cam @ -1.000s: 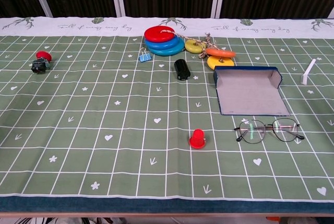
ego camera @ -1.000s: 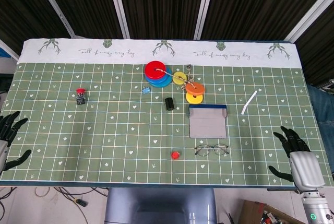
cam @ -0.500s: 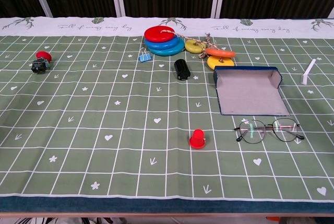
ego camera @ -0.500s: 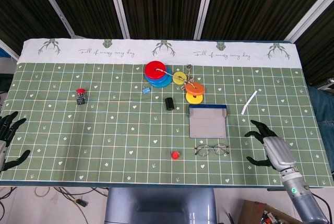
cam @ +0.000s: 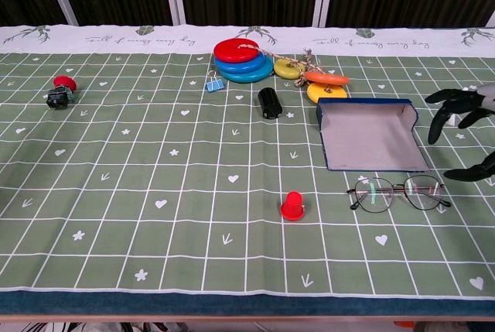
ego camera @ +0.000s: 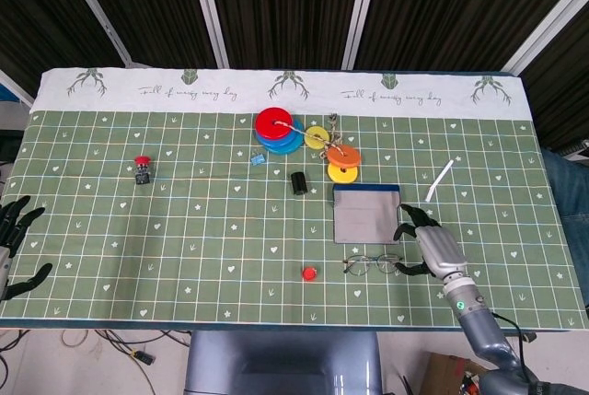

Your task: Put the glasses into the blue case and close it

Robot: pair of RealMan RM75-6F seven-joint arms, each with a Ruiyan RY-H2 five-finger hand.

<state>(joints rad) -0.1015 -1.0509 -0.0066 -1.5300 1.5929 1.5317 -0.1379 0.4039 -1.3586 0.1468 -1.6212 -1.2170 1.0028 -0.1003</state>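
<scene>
Right hand (ego camera: 433,248) has moved in from the worktop's right edge, fingers spread and empty, now just beside the glasses (ego camera: 373,263). These lie untouched before the open blue case (ego camera: 365,214), near the front edge. Grasp pending.

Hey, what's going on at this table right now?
The right hand, open with fingers spread, hovers just right of the glasses without touching them. The glasses lie on the mat in front of the blue case, which is open and empty. The left hand waits open at the table's left edge.
</scene>
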